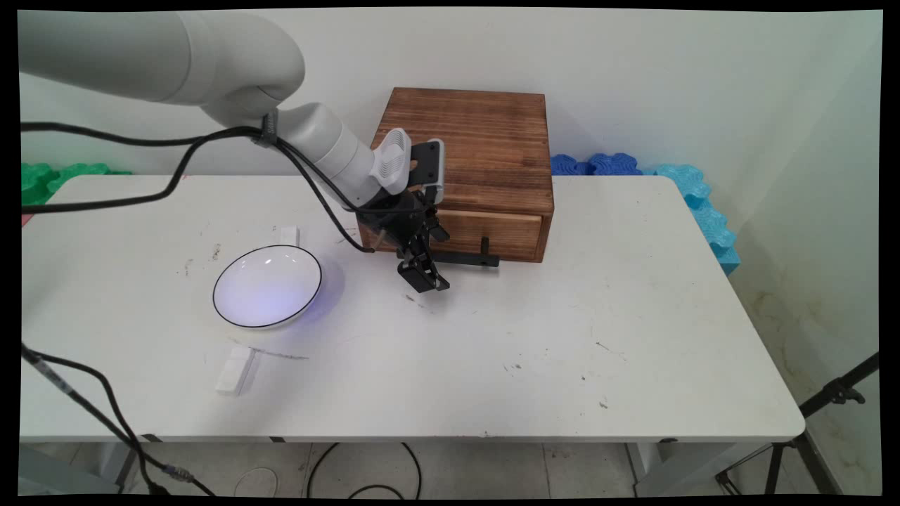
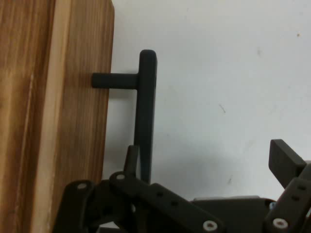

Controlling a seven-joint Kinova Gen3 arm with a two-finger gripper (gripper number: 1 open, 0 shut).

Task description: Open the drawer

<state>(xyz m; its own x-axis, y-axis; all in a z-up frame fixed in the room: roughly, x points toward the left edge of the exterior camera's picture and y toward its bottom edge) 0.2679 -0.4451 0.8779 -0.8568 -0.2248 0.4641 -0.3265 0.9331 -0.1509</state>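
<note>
White table [image 1: 492, 351], hand [image 1: 422, 275] beside drawer handle [image 2: 146, 116]

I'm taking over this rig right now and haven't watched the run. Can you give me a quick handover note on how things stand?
Gripper: open, low over the table just in front of the wooden drawer box, holding nothing. In the hand view one finger sits beside the black drawer handle; the other finger is well off to the side.
Drawer: looks closed, handle sticking out toward the near side.
Elsewhere: white bowl with a dark rim left of the gripper; a small white block nearer the front edge, another behind the bowl.
</note>
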